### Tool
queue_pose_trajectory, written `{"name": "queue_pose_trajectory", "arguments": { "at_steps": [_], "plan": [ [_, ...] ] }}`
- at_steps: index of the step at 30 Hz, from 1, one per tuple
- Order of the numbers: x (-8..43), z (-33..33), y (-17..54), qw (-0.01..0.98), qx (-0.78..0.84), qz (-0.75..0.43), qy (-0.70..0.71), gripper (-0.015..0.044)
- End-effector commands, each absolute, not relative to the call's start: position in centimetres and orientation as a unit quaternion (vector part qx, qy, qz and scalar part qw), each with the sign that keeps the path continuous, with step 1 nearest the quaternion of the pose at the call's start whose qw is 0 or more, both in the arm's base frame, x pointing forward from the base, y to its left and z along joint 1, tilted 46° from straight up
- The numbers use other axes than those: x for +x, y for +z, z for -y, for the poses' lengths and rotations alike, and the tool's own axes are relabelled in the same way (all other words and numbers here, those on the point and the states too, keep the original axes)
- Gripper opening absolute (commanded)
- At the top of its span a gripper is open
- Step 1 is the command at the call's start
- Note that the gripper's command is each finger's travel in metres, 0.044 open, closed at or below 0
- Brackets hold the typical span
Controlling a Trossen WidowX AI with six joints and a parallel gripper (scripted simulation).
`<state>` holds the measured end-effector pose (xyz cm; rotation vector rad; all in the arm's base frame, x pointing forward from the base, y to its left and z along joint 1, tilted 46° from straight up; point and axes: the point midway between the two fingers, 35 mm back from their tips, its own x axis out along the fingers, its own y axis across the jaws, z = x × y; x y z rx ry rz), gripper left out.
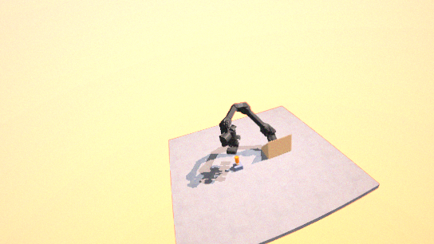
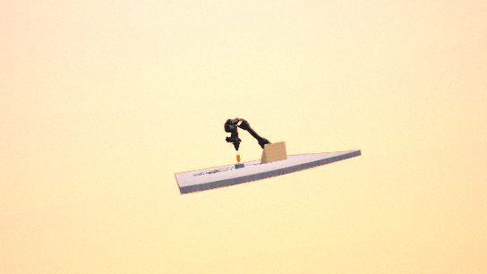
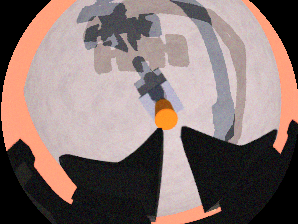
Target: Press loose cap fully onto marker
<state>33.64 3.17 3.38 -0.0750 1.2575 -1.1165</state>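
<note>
Close to the wrist camera, the gripper (image 3: 161, 163) hangs above the table with its two dark pointed fingers nearly pressed together, pinching nothing. Below it the round orange cap (image 3: 164, 115) sits on top of the marker, which stands in the small grey-blue holder block (image 3: 154, 90). If the arm swings low as it leaves, it could bump the cap sideways. Farther off, the flat pale table (image 1: 287, 191) looks smooth, and a tan box (image 1: 277, 147) stands by the arm's base.

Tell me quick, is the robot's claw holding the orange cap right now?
Gripper: shut, holding nothing. It hangs above the orange cap, which sits on the marker in the holder block.
</note>
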Motion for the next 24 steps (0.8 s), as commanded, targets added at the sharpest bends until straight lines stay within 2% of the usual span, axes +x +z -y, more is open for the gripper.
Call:
{"name": "queue_pose_trajectory", "arguments": {
  "at_steps": [1, 24],
  "plan": [
    [33.45, -3.00, 2.92, 0.634, -0.206, -0.667, -0.332, 0.0000],
    [33.36, -2.38, 2.29, 0.634, -0.206, -0.667, -0.332, 0.0000]
  ]
}}
